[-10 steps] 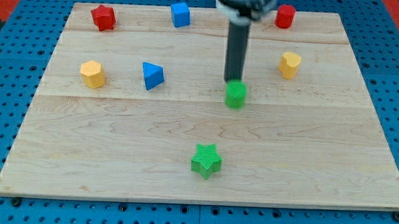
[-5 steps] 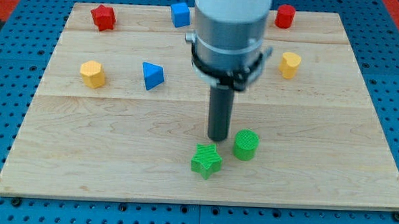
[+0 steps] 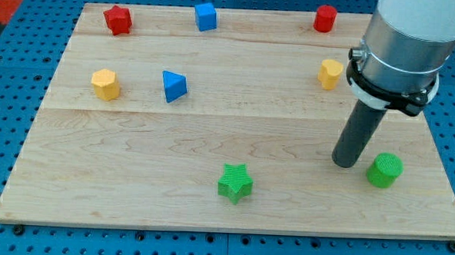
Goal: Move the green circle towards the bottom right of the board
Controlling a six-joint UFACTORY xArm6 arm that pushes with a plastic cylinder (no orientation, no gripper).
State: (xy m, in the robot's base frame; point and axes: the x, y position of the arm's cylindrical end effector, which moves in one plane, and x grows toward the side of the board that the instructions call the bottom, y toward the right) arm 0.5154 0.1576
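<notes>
Blue pegboard [image 3: 6, 95] surrounds the pale wooden board [image 3: 133, 169] that takes up most of the desk. Over the view's right side hangs the arm's grey cylinder [image 3: 404, 35], and from it the dark rod runs down to my tip [image 3: 344, 163], which rests on the wood; it ends in a bare rod with no hand to open or shut. Just to the right of the tip, a little apart, sits the green circle [image 3: 384, 170], near the board's right edge and toward its bottom. A green star [image 3: 235, 182] lies near the bottom middle. A yellow hexagon [image 3: 105, 84] and a blue triangle [image 3: 174, 87] sit at mid-left, and another yellow block [image 3: 330, 73] shows just left of the arm. Along the top are a red star [image 3: 117, 20], a blue cube [image 3: 206, 17] and a red cylinder [image 3: 324, 18].
</notes>
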